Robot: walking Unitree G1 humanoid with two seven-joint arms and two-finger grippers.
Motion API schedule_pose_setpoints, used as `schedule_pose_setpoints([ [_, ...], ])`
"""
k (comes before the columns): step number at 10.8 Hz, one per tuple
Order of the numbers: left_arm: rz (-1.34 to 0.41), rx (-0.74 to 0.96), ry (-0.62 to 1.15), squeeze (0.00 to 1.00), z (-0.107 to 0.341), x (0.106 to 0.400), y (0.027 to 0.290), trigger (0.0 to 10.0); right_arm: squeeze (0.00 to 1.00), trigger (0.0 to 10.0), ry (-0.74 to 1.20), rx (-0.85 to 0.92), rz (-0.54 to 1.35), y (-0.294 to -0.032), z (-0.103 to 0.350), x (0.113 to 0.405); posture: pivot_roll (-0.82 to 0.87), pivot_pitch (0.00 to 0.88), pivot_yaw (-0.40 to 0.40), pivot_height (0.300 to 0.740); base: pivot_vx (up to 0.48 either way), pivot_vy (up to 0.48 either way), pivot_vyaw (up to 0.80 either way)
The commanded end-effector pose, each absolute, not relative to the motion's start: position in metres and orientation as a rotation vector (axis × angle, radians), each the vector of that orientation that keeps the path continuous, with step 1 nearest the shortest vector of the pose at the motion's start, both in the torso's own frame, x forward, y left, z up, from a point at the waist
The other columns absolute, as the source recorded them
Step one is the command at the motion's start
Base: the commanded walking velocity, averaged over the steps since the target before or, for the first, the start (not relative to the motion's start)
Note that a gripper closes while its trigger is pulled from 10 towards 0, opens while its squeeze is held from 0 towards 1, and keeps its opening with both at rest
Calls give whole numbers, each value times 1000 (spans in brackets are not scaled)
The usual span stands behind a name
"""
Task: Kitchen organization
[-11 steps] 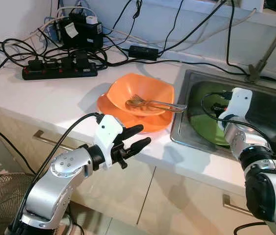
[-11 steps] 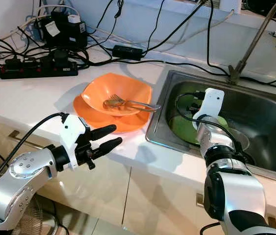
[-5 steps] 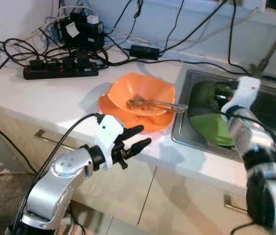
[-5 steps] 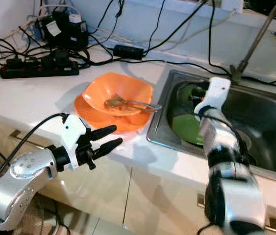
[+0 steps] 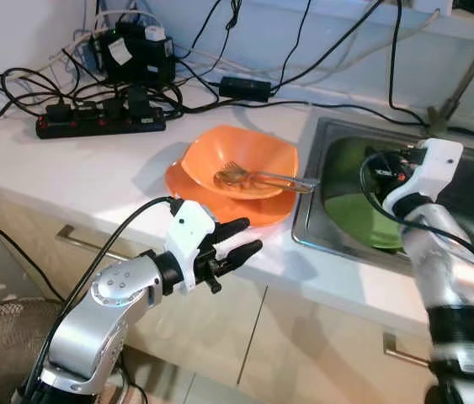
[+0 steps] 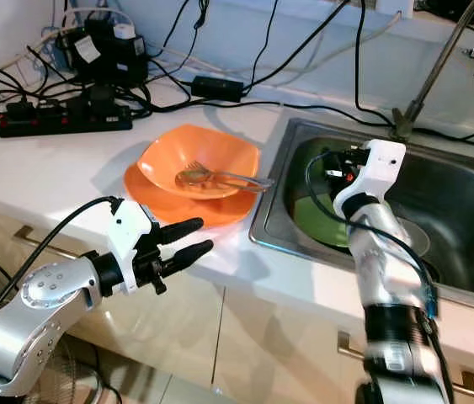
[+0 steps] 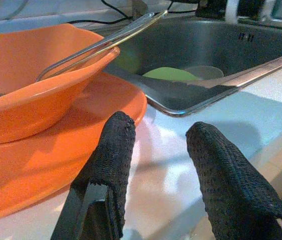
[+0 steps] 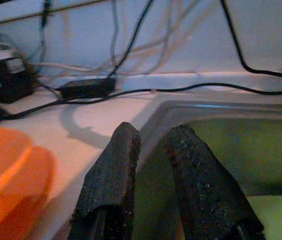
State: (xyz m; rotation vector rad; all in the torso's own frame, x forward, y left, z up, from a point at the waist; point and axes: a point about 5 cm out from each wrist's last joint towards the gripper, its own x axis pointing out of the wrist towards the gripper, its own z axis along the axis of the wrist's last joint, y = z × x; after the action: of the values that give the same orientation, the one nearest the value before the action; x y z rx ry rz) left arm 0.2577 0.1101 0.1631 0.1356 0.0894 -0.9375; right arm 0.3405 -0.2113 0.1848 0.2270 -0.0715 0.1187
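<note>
Orange bowl (image 5: 241,160), smooth and glossy with a softly squared, wavy rim, sits nested on a flat orange plate (image 5: 220,202) of the same finish. Both rest on the white worktop (image 5: 77,168), just beside the left edge of the stainless steel sink (image 5: 321,231). A metal fork (image 5: 262,178) lies in the bowl, tines inward, its slim handle projecting over the rim toward the sink.

Inside the brushed steel basin lies a green plate (image 5: 363,220), matte and rounded, partly hidden behind the right arm.

The left end effector (image 5: 237,248) hovers at the front edge of the worktop, near the orange plate and apart from it. Its two long black fingers (image 7: 113,170), covered in a dimpled, rubbery texture, are spread with a clear gap between them and hold nothing.

The right end effector (image 8: 153,175) is over the sink. Its textured black fingers stand a little apart with only a narrow gap, gripping nothing; they point toward the sink's far-left corner.

At the back of the worktop, a black power strip (image 5: 102,122) and a tangle of black cables (image 5: 245,84) lie against the wall. A thin metal tap pipe (image 6: 434,63) rises at an angle behind the sink.
</note>
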Motion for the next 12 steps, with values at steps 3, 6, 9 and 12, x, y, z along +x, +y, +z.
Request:
schedule_pose_setpoints([
  [3, -958, 144, 93, 0, 162, 259, 108, 10000, 0, 10000, -45, 310, 175, -217, 194, 319, 173, 15, -39, 740, 0, 0, 0],
  [6, -963, 140, 91, 0, 161, 260, 106, 10000, 1000, 10000, 11, 491, 232, -214, 188, 309, 175, 20, -41, 740, 0, 0, 0],
  [9, -960, 135, 92, 0, 161, 260, 106, 10000, 0, 10000, 139, 703, 309, -197, 174, 308, 182, 28, -47, 740, 0, 0, 0],
  [12, -955, 132, 95, 0, 160, 260, 106, 10000, 0, 10000, 202, 787, 409, -175, 177, 309, 192, 30, -52, 740, 0, 0, 0],
])
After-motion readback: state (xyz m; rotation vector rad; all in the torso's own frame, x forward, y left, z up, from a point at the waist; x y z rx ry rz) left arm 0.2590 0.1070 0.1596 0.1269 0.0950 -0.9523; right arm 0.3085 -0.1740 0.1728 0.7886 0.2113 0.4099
